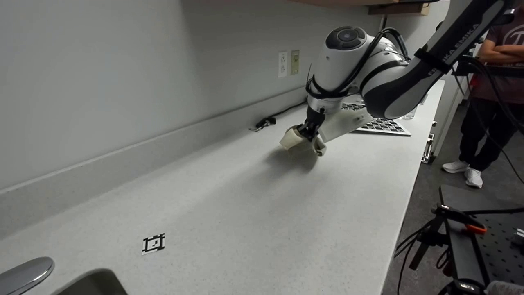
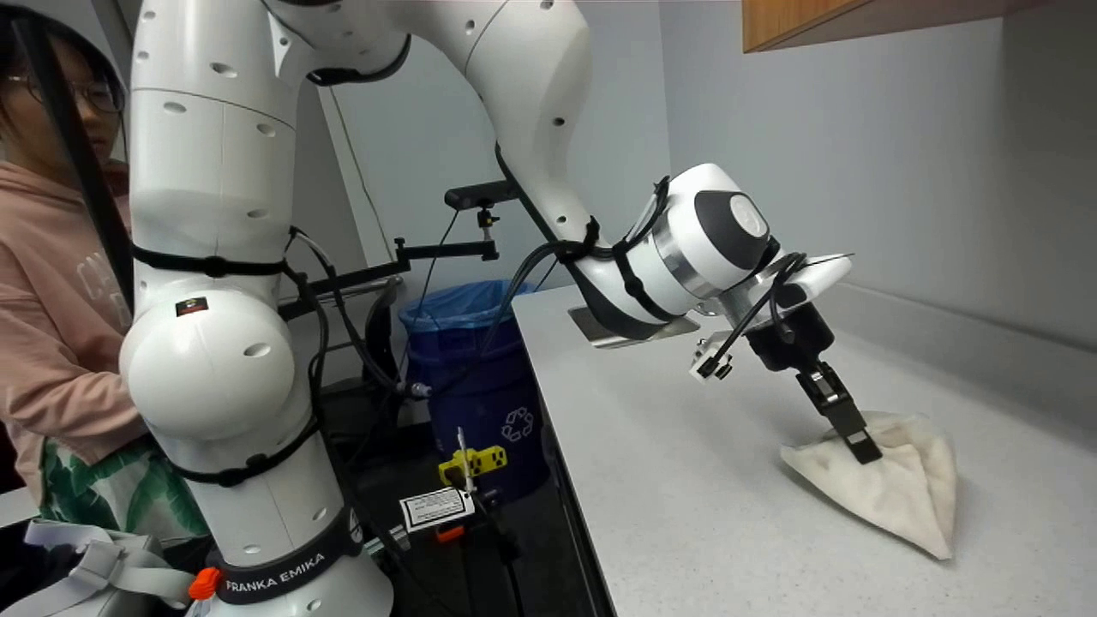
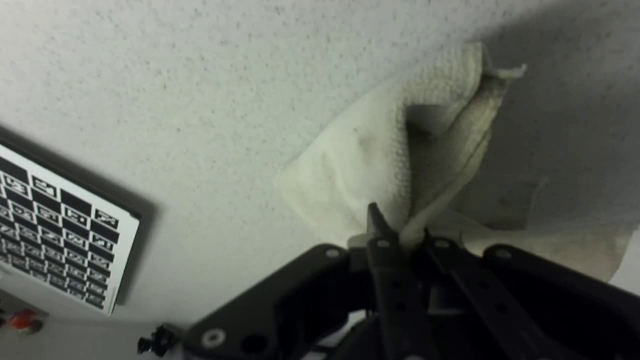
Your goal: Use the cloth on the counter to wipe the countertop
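The cream cloth [image 1: 291, 139] is bunched and folded on the pale speckled countertop [image 1: 245, 213], near the wall. In an exterior view the cloth [image 2: 910, 493] spreads to a point on the counter [image 2: 711, 488]. My gripper [image 2: 864, 450] comes down at a tilt and is shut on the cloth; the gripper [image 1: 309, 133] shows this from another side. In the wrist view the gripper [image 3: 402, 232] pinches a fold of the cloth [image 3: 350, 155], whose loose folds stand up ahead of the fingers. The part between the fingertips is hidden.
A checkered marker board [image 1: 385, 126] lies behind the arm, also in the wrist view [image 3: 65, 235]. A black cable end [image 1: 266, 122] lies by the backsplash [image 1: 163, 143]. A small printed marker [image 1: 154, 243], a faucet [image 1: 28, 273] and a sink [image 1: 96, 284] are at the near end.
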Motion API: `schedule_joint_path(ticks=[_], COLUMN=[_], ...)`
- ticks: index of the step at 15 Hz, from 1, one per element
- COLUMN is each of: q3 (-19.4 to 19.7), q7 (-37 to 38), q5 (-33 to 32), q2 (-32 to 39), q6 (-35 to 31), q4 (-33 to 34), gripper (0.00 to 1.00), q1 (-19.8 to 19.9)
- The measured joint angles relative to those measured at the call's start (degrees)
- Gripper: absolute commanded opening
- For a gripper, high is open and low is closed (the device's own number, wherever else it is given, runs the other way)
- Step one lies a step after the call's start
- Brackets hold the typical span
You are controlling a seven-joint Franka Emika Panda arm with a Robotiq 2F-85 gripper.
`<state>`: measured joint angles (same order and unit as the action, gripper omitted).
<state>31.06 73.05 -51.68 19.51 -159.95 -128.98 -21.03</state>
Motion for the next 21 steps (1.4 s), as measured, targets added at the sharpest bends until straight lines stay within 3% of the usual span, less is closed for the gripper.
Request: schedule_joint_path(ticks=[4, 6, 9, 13, 21], q3=[3.31, 2.81, -4.45, -12.23, -17.49], q7=[11.66, 15.93, 21.46, 23.55, 25.15], q5=[-7.56, -10.43, -14.96, -15.76, -15.76], q2=[3.47, 5.10, 6.39, 8.20, 10.12], q6=[4.83, 8.54, 14.68, 16.90, 16.85], q4=[4.28, 6.02, 8.39, 10.88, 15.22], gripper=[0.02, 0.02, 0.02, 0.02, 0.02], q1=[-4.62, -4.78, 1.20, 10.03, 17.82])
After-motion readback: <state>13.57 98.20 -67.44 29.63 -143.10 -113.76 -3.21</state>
